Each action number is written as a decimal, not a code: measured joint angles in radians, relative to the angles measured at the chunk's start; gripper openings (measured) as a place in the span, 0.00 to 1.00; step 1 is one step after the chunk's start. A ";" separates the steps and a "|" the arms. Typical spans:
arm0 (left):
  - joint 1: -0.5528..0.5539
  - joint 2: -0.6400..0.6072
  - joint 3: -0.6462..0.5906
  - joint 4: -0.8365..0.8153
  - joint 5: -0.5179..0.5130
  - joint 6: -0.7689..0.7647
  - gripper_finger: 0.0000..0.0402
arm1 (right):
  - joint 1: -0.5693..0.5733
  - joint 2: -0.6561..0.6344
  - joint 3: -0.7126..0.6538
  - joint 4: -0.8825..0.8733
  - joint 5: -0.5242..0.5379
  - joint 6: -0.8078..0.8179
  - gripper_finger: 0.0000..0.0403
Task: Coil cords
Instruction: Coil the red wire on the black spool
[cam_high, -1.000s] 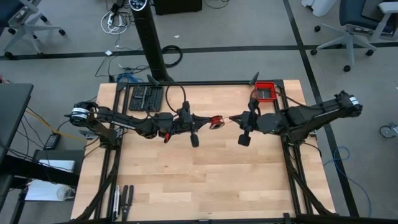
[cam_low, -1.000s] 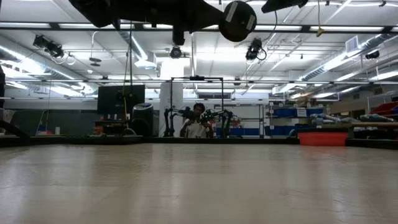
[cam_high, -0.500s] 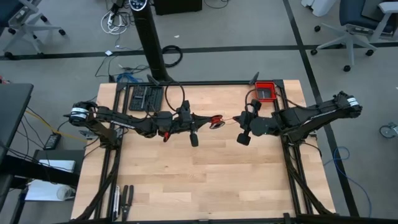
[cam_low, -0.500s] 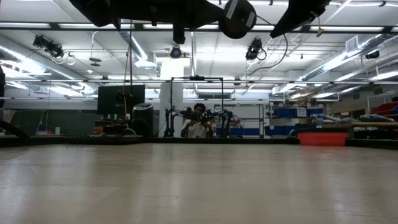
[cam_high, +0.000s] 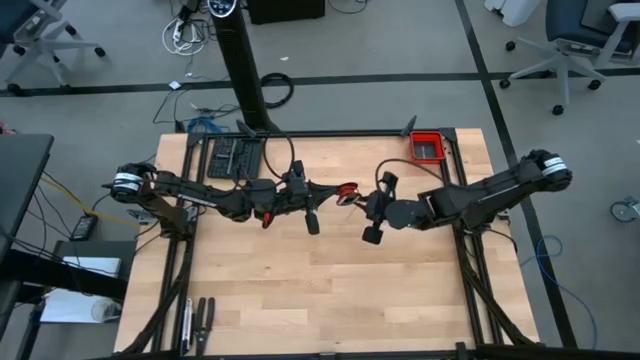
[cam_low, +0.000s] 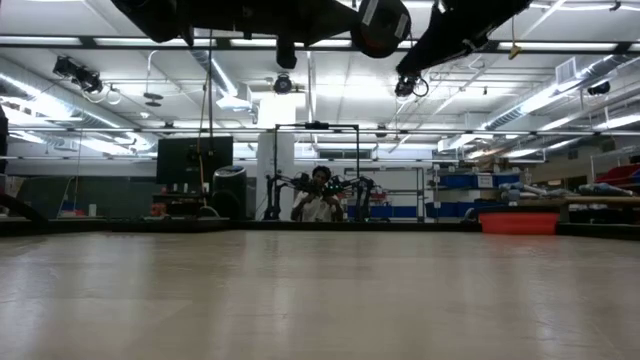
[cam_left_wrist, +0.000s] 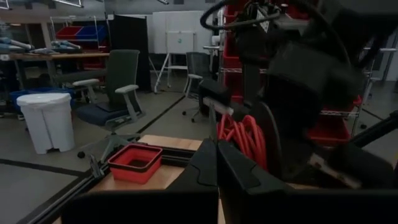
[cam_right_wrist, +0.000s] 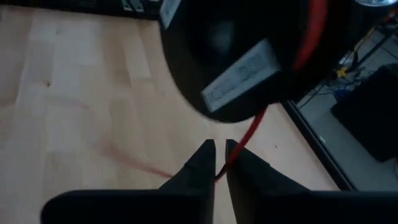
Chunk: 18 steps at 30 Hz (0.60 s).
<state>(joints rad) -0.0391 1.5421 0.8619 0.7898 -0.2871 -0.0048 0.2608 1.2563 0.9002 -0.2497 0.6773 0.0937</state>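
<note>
The red cord is wound into a small coil (cam_high: 347, 192) (cam_left_wrist: 245, 135), held above the table's middle at the tip of my left gripper (cam_high: 336, 194) (cam_left_wrist: 217, 154), which is shut. One strand (cam_right_wrist: 252, 127) leads from the coil to my right gripper (cam_high: 362, 199) (cam_right_wrist: 220, 154), which hangs close beside the coil, on its right. The right gripper's fingers stand a narrow slit apart, and the strand runs down into that slit. Both grippers are well clear of the table. My left gripper pinches the coil's near edge (cam_left_wrist: 225, 132) between its two shut fingers, coming level from the table's left. The coil stands upright past the fingertips, lifted clear of the table. My right gripper has the strand (cam_right_wrist: 231, 159) in its slit; I cannot tell whether the fingers touch it.
A red bin (cam_high: 427, 147) sits at the table's far right corner. A black slotted rack (cam_high: 235, 157) and a black cable loop (cam_high: 283, 150) lie at the far left. Dark tools (cam_high: 196, 316) lie at the near left edge. A person (cam_low: 318, 203) sits in the room beyond.
My right gripper has moved toward the table's left and downward, closing in on the coil at my left gripper. The red strand between the two grippers has become shorter. The coil has stayed where it was.
</note>
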 joint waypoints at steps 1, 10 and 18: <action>0.000 0.000 0.000 0.001 0.000 0.000 0.00 | -0.002 0.011 -0.001 0.013 0.000 -0.003 0.11; 0.000 0.000 0.000 -0.008 -0.001 0.000 0.00 | 0.006 0.020 -0.002 -0.052 0.007 0.046 0.17; 0.000 0.000 0.000 -0.011 -0.001 0.000 0.00 | 0.060 0.009 -0.016 -0.150 0.031 0.188 0.17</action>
<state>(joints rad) -0.0391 1.5425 0.8619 0.7792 -0.2882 -0.0048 0.3208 1.2652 0.8843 -0.3993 0.7084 0.2818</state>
